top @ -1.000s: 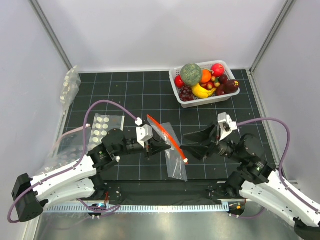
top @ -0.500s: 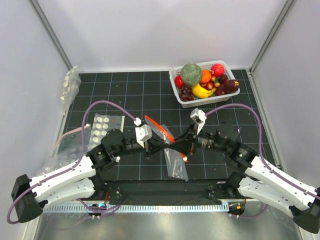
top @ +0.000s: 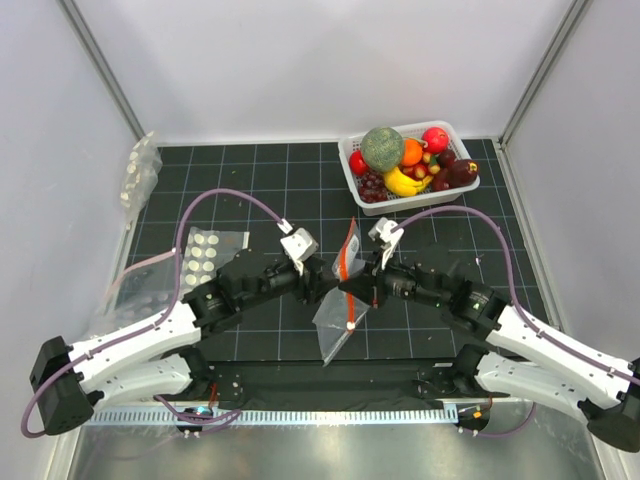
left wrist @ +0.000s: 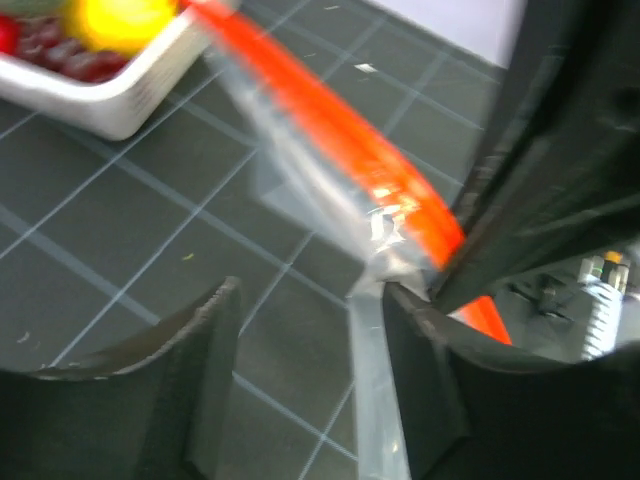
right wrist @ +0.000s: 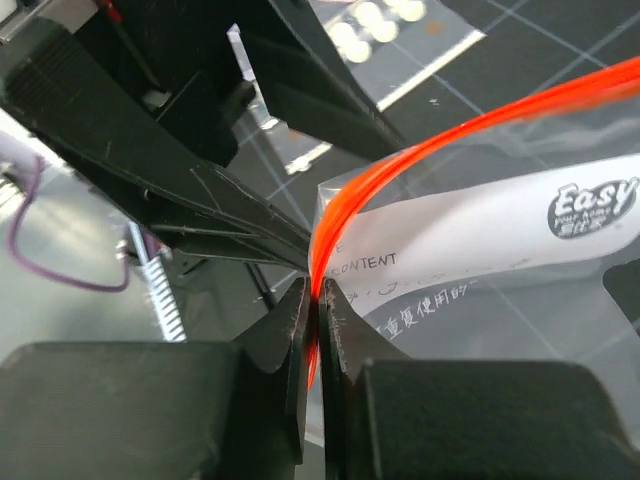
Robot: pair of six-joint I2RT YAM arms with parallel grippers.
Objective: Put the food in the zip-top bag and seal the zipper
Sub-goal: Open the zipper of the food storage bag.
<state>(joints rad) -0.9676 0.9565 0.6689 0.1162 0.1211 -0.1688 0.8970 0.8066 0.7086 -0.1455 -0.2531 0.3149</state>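
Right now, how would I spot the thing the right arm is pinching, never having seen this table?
Start at the black gridded mat and look to its middle. There the right gripper pinches the zip-top bag, a flat clear plastic pouch. Its bright red-orange zipper along the mouth sets it apart from the clear bags of white discs at the left.

Orange zipper — basket behind
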